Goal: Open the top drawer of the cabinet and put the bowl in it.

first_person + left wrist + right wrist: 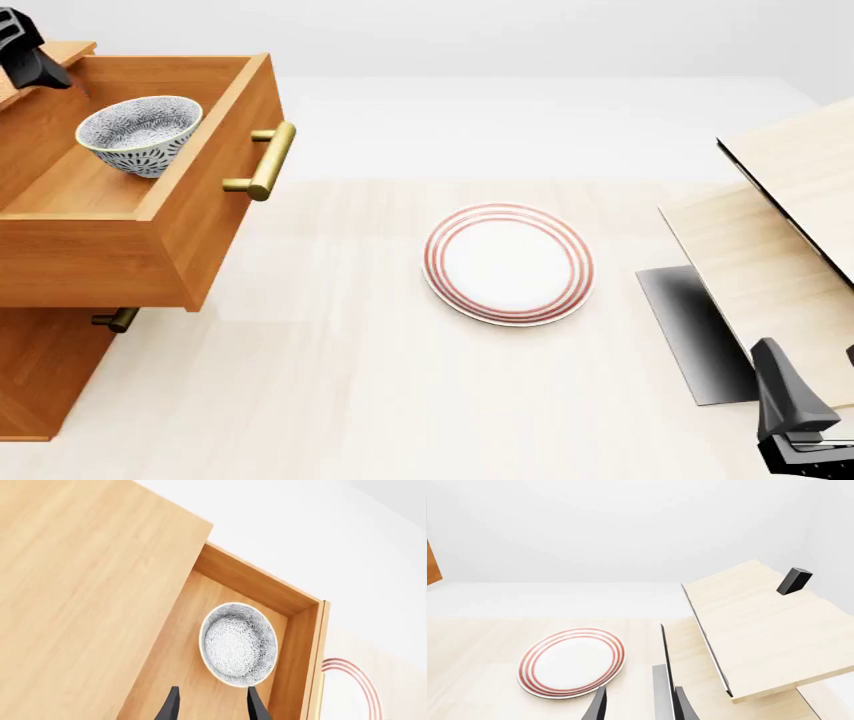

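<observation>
table: pale light-wood tabletop (347,400), fills most of the front view.
cabinet: orange-brown wooden chest of drawers (40,380) at the 9 o'clock edge of the front view; its flat top board fills much of the left wrist view (87,600).
top drawer: deep orange-brown wooden box (220,200), pulled well out toward 3 o'clock, brass bar handle (271,160) on its front. Inside floor and walls visible in left wrist view (200,630).
lower drawer: only its brass handle (118,320) shows under the open one, looks closed.
boards: pale light-wood panels (787,230) stacked at a tilt at 3 o'clock in the front view, dark shadow on the table beside them; small black block (794,580) sits on the upper one in the right wrist view.
plate: flat white round plate with red rings (509,263), centre of table, well apart from cabinet and boards; also in right wrist view (572,661).
bowl: small round white bowl with dense dark speckle (139,134), upright inside the top drawer, resting on its floor (238,644).
left gripper: black (211,705), above the drawer, looking down onto the bowl; jaws spread, nothing between them, not touching the bowl.
right gripper: black (639,705), at 5 o'clock in the front view (801,420), near the boards; jaws apart, holding nothing.
</observation>
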Tool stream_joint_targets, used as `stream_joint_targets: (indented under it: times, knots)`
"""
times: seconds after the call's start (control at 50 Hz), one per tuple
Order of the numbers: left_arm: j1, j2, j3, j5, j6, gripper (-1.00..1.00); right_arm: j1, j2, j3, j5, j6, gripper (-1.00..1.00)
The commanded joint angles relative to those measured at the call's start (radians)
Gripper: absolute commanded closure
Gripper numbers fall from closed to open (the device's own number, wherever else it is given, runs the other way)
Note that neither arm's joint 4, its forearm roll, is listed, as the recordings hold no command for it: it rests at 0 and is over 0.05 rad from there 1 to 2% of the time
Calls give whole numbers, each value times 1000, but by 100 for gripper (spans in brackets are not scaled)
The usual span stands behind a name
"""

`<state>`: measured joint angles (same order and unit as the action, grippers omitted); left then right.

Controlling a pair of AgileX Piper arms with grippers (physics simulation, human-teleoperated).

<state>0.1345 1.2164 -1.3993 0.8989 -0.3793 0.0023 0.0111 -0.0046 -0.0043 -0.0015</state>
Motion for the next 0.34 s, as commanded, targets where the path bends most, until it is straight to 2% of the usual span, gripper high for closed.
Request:
stream_joint_targets:
  times: [0.02, 0.34]
  knots:
    - [5, -23, -42, 47, 17, -100, -1, -1, 1, 1, 0, -100]
    - [3, -44, -101, 103, 38, -100, -1, -2, 1, 1, 0, -100]
